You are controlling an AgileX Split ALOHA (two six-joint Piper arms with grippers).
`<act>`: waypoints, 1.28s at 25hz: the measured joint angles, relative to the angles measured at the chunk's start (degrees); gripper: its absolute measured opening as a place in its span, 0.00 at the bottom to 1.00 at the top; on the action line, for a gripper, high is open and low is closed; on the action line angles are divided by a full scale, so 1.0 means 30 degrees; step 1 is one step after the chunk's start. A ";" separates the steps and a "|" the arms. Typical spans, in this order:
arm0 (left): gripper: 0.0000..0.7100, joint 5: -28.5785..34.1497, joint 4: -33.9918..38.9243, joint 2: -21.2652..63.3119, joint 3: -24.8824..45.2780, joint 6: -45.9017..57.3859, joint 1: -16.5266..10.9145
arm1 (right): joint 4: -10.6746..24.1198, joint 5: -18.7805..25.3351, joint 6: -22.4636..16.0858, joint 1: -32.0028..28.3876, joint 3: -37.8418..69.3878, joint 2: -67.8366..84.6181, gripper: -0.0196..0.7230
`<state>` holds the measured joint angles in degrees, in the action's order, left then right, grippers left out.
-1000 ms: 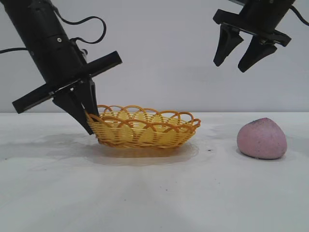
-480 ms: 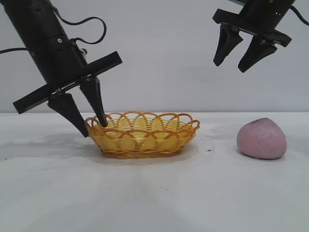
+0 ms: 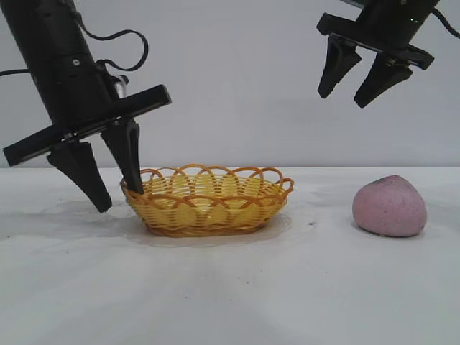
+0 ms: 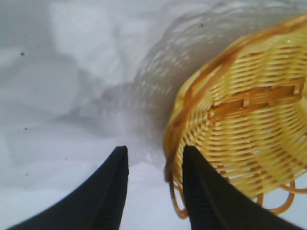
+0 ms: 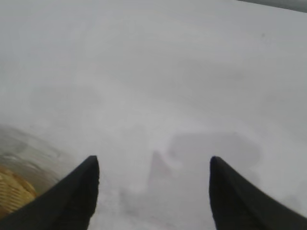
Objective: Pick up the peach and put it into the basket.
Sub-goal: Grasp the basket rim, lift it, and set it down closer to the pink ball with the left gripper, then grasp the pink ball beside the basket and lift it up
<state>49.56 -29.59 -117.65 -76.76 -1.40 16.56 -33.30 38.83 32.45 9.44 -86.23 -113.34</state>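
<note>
The yellow woven basket (image 3: 207, 200) with an orange looped rim sits flat on the white table, left of centre. My left gripper (image 3: 117, 200) is open at the basket's left end. One finger stands just inside the rim, the other outside it. In the left wrist view the rim (image 4: 173, 143) lies between the two black fingers, with the basket (image 4: 249, 120) beyond. The pink-mauve peach (image 3: 389, 206) rests on the table at the right. My right gripper (image 3: 345, 99) is open and empty, high above the table, up and left of the peach. The peach is out of view in both wrist views.
The white table (image 3: 230, 287) stretches bare in front of the basket and between basket and peach. A grey wall stands behind. The right wrist view shows bare table and a sliver of the basket (image 5: 12, 194).
My left gripper has opened, letting go of the basket's left rim, and shifted left. The basket has dropped from tilted to flat and slid a little left. The right arm has not moved.
</note>
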 joint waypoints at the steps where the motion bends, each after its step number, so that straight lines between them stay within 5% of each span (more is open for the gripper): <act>1: 0.33 0.0342 0.0101 0.0021 -0.0322 0.0000 0.0000 | 0.0000 0.0000 0.0000 0.0000 0.0000 0.0000 0.66; 5: 0.33 0.1549 0.0732 0.0203 -0.1973 0.0000 0.0000 | 0.0000 0.0000 0.0000 0.0000 0.0000 0.0000 0.66; 13: 0.88 0.4424 0.5644 0.0326 -0.5726 0.0033 0.0000 | 0.0000 0.0034 0.0000 0.0000 0.0000 0.0000 0.66; 16: 0.87 0.5250 0.8268 0.0357 -0.6218 0.0049 0.0000 | 0.0000 0.0069 0.0000 0.0000 0.0000 0.0000 0.66; 21: 0.57 0.6028 1.0601 0.0357 -0.6253 0.0012 -0.0429 | 0.0000 0.0069 0.0000 0.0000 0.0000 0.0000 0.66; 32: 0.55 0.6663 1.1099 0.0401 -0.5931 -0.0304 -0.3665 | 0.0000 0.0141 0.0000 0.0000 0.0000 0.0000 0.66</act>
<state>69.55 3.71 -116.44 -94.55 -2.31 5.57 -33.30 39.25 32.45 9.44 -86.23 -113.34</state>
